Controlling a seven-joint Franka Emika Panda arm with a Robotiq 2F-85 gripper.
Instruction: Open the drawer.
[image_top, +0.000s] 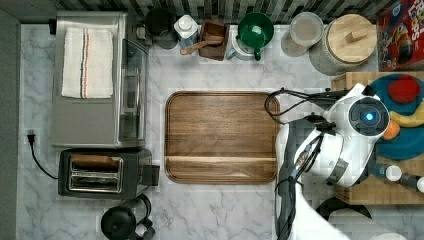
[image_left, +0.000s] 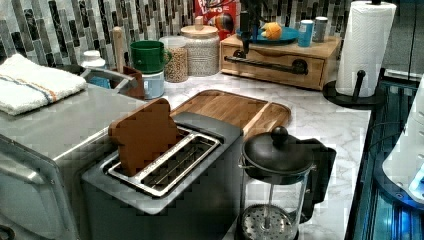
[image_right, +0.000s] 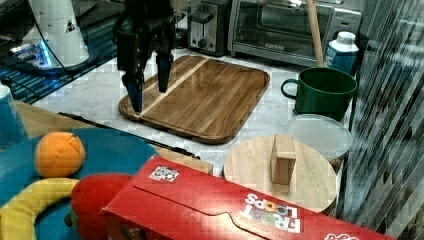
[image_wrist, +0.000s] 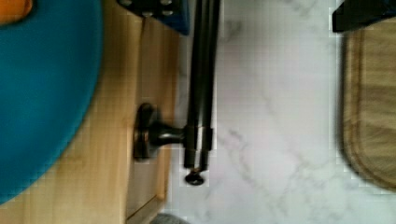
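Black bar handle (image_wrist: 201, 79) is seen right up close in the wrist view, carried on a round post (image_wrist: 152, 133) off the light wood front of the drawer (image_wrist: 149, 70). And the tool (image_right: 148, 86) is caught in the right view with its two dark fingers (image_right: 134, 87) spread well apart and pointing down, nothing held between them.

In the left view the drawer (image_left: 272, 62) is found at the far end of the marble bench (image_left: 320, 120), under a blue plate (image_left: 272, 35) bearing an orange (image_left: 272, 30), with a paper towel roll (image_left: 362, 45) just beside it on the left view's right. The drawer front looks flush with its wooden case, so it is judged shut as things stand. A dark walnut tray (image_top: 220, 137) is laid in the middle of the bench, apart from the drawer, and is not part of the job.

The step in hand is judged to be the approach: in the wrist view one finger tip lies over the drawer side of the bar and the other over the tray side, so the handle appears straddled but not gripped. For the next move, a short descent would be called for until the bar sits between the pads, then a firm closing on it, then a straight pull out over the open marble toward the tray. The pull should be kept level, or the bar may be slipped off.
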